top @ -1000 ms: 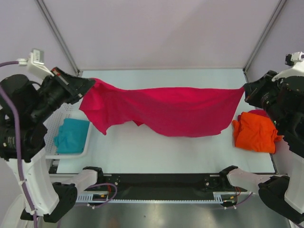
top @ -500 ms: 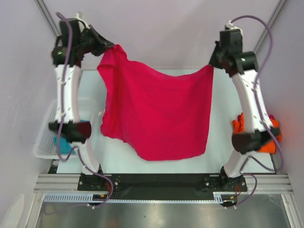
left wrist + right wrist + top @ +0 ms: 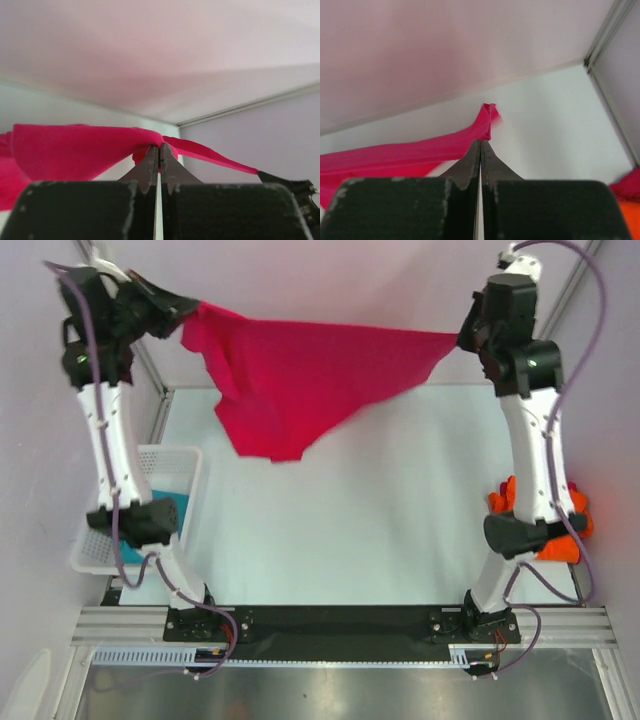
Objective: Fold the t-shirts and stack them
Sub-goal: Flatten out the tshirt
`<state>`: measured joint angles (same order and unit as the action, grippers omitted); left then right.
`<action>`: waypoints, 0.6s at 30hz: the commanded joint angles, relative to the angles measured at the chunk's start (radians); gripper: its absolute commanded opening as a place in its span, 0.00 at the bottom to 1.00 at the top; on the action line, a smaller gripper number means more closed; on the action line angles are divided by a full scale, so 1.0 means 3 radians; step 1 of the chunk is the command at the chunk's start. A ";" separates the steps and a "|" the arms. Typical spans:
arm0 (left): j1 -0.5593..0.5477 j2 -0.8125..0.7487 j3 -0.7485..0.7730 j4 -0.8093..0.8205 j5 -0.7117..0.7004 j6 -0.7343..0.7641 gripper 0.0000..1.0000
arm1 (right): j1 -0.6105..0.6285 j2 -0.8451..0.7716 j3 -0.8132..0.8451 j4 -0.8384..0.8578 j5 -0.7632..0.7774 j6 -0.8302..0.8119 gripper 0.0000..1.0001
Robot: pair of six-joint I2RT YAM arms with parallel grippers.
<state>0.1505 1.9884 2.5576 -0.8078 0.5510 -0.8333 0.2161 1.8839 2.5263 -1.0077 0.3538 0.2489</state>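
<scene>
Top external view shows the crimson-pink t-shirt [image 3: 300, 380] held aloft above the counter's [image 3: 350, 530] far edge, stretched between the left hand [image 3: 188, 318] and right hand [image 3: 462, 338]. Each hand is pinched shut on an edge of it, apparently so the cloth hangs open for laying flat. The orange t-shirt [image 3: 578, 512] lies crumpled at the counter's right edge, seemingly not yet folded.

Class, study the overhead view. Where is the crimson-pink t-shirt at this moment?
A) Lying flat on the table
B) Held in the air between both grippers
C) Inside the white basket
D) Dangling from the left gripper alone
B: the crimson-pink t-shirt spans the air between the left gripper and the right gripper, each shut on an end of the cloth, with the shirt's loose part hanging above the table.
</scene>
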 commanded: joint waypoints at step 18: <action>-0.0006 -0.2654 -0.4694 0.0887 0.0382 0.0595 0.00 | 0.0317 -0.2132 -0.4228 0.0567 -0.0407 0.0663 0.00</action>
<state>0.1589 1.3739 1.2335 -0.6067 0.6296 -0.6868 0.2832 1.3754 1.2987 -0.8642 0.2432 0.3851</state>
